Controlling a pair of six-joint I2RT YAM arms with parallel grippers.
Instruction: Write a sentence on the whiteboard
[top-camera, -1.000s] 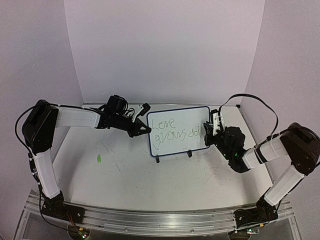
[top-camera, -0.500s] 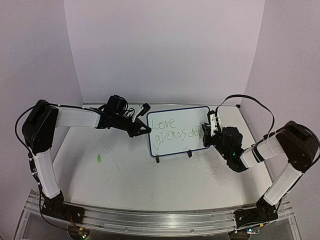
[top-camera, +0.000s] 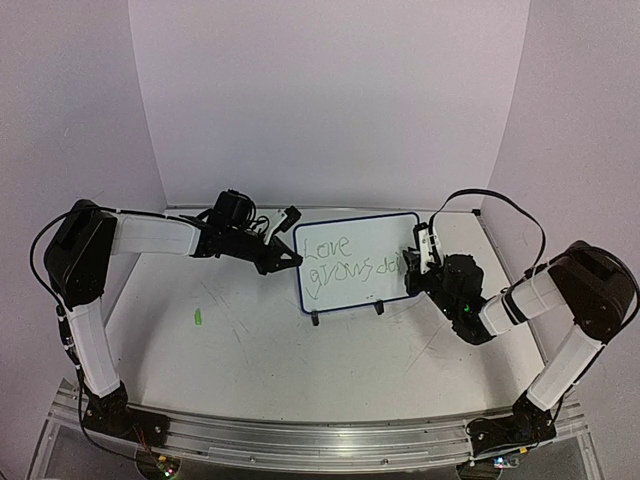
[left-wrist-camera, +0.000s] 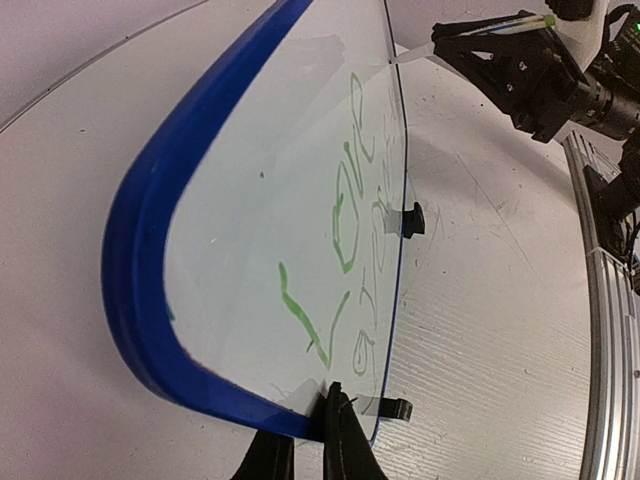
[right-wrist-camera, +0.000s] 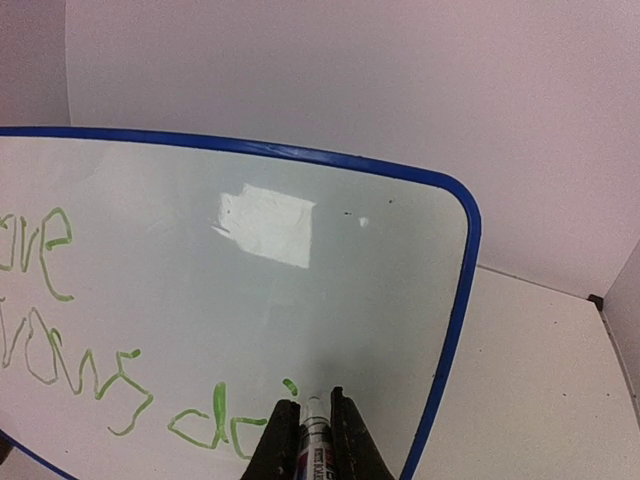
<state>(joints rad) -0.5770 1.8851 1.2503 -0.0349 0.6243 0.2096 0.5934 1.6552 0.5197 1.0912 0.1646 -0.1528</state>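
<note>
Top external view: the whiteboard (top-camera: 358, 240) stands upright on its two black feet (top-camera: 316, 320) towards the back of the table (top-camera: 260, 360), between the two arms and turned slightly towards the right one. The sentence (top-camera: 345, 258) runs across it in thin green handwriting, "Love" on the upper line and "grows" below, followed by a last word that reaches only as far as "dai". The left gripper (top-camera: 292, 258) reaches in from the side to the board's left edge. In the left wrist view its fingers (left-wrist-camera: 345, 445) are drawn close together on the blue rim of the whiteboard (left-wrist-camera: 150, 250) near its lower corner, pinching it, with the green lettering (left-wrist-camera: 350, 225) slanting away across the glossy face. The right gripper (top-camera: 415, 262) is at the board's right end, low on the face. In the right wrist view its fingers (right-wrist-camera: 350, 440) are clamped narrowly on a marker (right-wrist-camera: 314, 438), whose tip sits at the board's surface (right-wrist-camera: 330, 300) just right of the dotted "i" that ends the green writing (right-wrist-camera: 215, 425). I cannot tell whether the tip actually touches. A small green scrap (top-camera: 198, 317) lies on the table well to the left of the board.
</note>
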